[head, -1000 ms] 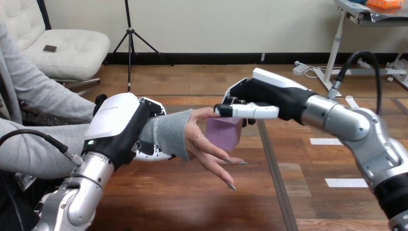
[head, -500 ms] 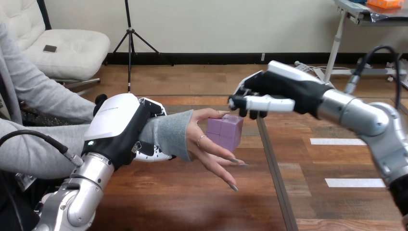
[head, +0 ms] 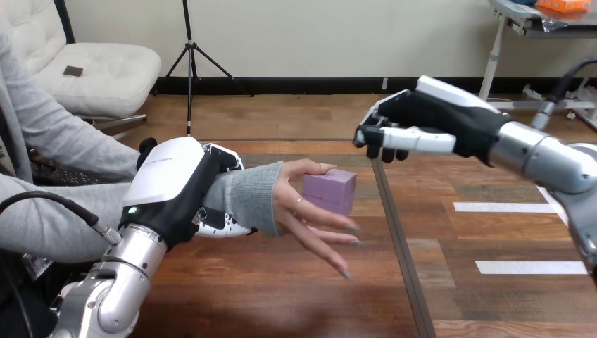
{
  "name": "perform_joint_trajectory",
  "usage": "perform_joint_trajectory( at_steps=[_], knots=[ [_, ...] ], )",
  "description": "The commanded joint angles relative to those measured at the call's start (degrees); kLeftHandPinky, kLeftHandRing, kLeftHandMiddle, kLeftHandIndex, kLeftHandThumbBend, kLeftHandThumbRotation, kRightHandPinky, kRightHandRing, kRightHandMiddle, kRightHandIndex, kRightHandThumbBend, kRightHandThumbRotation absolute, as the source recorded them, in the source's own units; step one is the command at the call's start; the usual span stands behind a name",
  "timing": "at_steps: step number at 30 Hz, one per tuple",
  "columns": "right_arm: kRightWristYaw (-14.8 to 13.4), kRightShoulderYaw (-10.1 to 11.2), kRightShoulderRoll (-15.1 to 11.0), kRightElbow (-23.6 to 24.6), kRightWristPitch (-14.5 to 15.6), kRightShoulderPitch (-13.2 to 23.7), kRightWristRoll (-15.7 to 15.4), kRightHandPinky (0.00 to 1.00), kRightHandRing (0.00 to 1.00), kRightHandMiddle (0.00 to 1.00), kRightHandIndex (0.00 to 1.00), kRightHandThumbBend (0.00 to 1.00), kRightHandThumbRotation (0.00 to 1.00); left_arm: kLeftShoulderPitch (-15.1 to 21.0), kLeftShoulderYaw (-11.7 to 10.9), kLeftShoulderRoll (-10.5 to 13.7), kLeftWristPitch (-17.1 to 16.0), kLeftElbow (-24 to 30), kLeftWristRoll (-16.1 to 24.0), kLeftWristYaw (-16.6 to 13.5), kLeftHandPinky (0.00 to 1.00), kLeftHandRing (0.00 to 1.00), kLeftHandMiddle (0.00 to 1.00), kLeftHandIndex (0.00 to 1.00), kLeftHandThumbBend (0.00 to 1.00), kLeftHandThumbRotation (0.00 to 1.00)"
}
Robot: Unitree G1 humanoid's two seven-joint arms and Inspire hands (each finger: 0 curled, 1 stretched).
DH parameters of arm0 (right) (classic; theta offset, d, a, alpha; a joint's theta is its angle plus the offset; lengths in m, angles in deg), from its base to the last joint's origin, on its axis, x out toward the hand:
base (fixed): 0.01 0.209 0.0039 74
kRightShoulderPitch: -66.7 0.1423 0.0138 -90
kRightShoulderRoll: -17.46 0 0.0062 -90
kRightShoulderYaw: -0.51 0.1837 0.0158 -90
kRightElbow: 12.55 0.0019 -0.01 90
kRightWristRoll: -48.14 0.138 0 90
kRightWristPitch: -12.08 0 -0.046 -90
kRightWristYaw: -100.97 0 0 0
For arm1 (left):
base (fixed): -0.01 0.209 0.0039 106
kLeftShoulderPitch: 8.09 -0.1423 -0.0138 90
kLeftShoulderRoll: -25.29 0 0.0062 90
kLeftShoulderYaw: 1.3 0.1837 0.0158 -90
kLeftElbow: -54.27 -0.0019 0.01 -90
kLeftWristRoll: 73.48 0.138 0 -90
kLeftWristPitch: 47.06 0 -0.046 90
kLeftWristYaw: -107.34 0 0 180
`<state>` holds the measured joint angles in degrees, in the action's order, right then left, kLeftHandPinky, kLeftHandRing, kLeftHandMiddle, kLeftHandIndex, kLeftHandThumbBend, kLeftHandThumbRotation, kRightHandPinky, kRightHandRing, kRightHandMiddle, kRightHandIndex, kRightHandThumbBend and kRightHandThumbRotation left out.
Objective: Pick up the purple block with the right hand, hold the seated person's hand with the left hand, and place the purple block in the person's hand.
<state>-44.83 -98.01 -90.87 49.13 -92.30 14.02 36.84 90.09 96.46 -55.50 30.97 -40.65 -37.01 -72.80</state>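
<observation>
**Purple block lay in the person's palm, right hand clear of it**

We saw the purple block (head: 329, 190) resting in the person's hand (head: 304, 211), which was held out over the wooden table (head: 267, 303) at the middle of the head view. The palm was turned up and toward the right, its fingers stretched out and slightly spread toward the lower right. The person's thumb (head: 313, 167) lay along the block's top left edge, touching it.

Our left hand (head: 176, 186) was closed round the person's wrist (head: 246, 193), over the cuff of the grey sleeve. Its white back faced the camera. Its fingers (head: 225, 227) were curled under the wrist and showed below the sleeve, with more of the hand wrapping over the top.

Our right hand (head: 422, 130) hung above and to the right of the block, apart from it and from the person's hand. Its fingers (head: 373, 144) were loosely bent down beside the outstretched thumb and pinched nothing
</observation>
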Motion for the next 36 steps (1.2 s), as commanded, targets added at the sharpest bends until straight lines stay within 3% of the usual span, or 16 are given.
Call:
perform_joint_trajectory(
  at_steps=[1, 19, 36],
  knots=[
    [-0.23, 3.12, -0.90, 3.49, -1.15, -1.47, 2.97, 0.50, 0.53, 0.57, 0.60, 0.84, 0.92, 2.98, -1.68, -0.09, -1.17, 5.66, -0.82, -2.12, 0.20, 0.27, 0.33, 0.34, 0.68, 0.00],
    [-1.05, 8.85, 0.26, 9.55, -2.89, -11.35, 11.19, 0.50, 0.55, 0.59, 0.62, 0.81, 0.95, 1.01, -2.06, -0.22, -0.77, 7.43, -0.28, -3.41, 0.20, 0.27, 0.32, 0.33, 0.68, 0.00],
    [-3.37, 11.92, 3.25, 13.47, -4.26, -20.70, 16.20, 0.49, 0.56, 0.61, 0.64, 0.84, 0.96, -0.47, -3.09, 0.11, -0.73, 8.69, -0.38, -3.56, 0.19, 0.26, 0.32, 0.33, 0.68, 0.00]
  ],
)
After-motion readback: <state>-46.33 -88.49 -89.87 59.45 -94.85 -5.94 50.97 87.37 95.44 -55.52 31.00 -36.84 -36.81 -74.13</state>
